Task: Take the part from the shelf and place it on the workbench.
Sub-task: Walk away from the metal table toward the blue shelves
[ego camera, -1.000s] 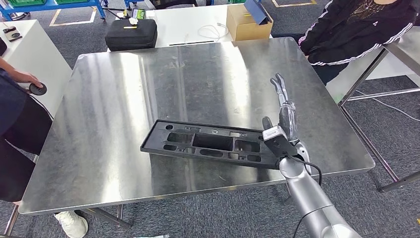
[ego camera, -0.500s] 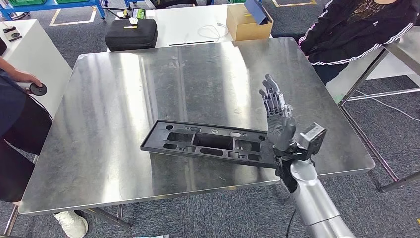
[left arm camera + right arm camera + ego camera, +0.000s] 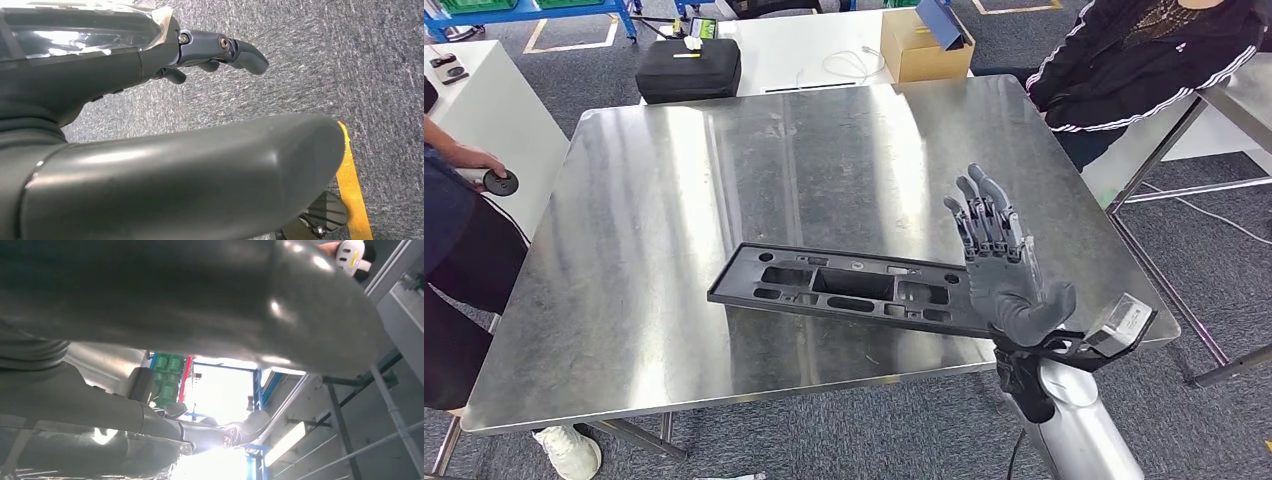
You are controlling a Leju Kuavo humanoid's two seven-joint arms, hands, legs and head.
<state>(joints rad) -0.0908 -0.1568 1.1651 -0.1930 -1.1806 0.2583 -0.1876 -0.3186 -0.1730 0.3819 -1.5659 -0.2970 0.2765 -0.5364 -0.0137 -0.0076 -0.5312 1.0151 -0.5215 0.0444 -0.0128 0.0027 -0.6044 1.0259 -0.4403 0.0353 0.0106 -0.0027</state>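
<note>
The part (image 3: 849,288), a long flat black plastic panel with cut-out openings, lies flat near the counter's (image 3: 684,180) front edge.

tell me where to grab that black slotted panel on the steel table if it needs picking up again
Probably by its near long edge at the right end. The black slotted panel lies flat on the steel workbench, so a grip needs that slightly raised rim, and the right hand, open, is beside that end.

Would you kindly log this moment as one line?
long black plastic part: flat on steel workbench | right robot hand: open, above part's end
</note>
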